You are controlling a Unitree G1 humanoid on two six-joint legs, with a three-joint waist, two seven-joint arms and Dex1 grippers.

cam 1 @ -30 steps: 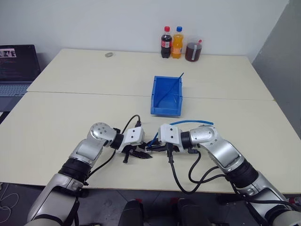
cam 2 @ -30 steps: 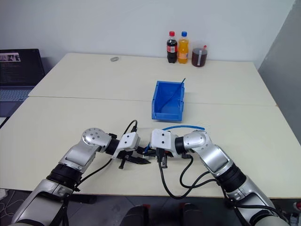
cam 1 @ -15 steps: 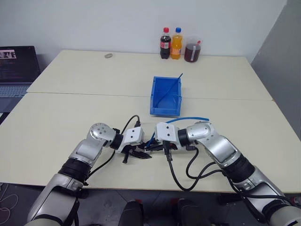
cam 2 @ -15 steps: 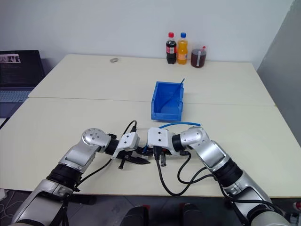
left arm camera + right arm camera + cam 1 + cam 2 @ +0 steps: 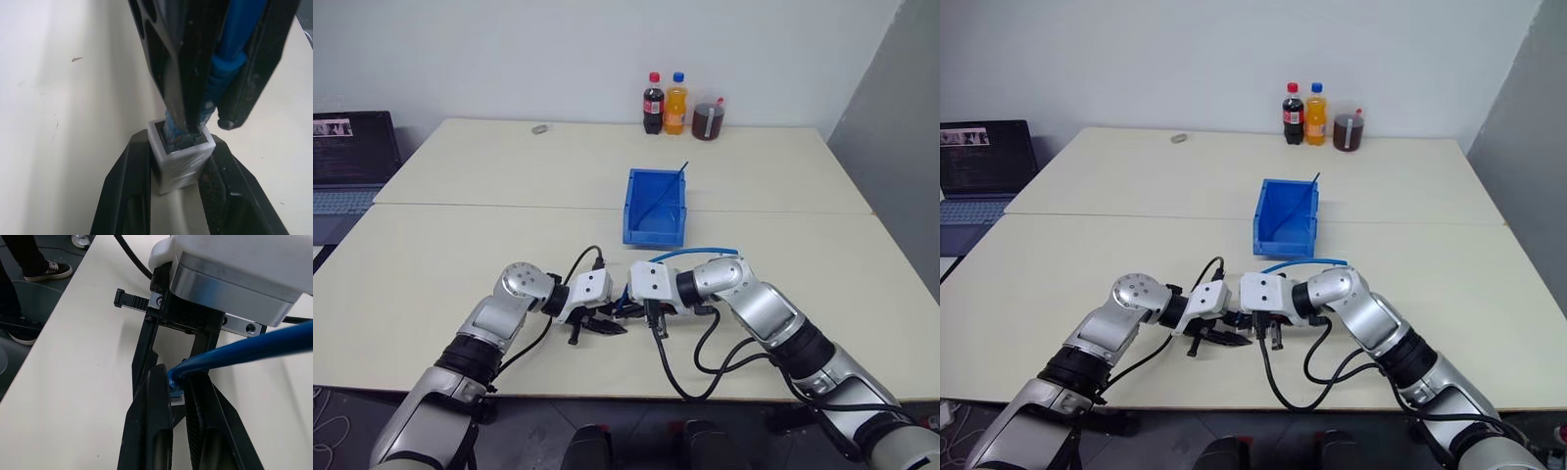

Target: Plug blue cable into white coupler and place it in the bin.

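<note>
Left wrist view, left end effector [image 5: 181, 183] pinching white coupler [image 5: 183, 159], right end effector [image 5: 205, 98] clamped on blue cable [image 5: 230, 54], plug tip in coupler socket, near table [image 5: 460, 264] edge, bin [image 5: 655, 231] farther back.

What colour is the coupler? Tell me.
White, seen best in the left wrist view: coupler.

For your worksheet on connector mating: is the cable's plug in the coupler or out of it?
In, at least partly. The left wrist view shows the plug entering the coupler; whether it is fully seated cannot be told.
</note>
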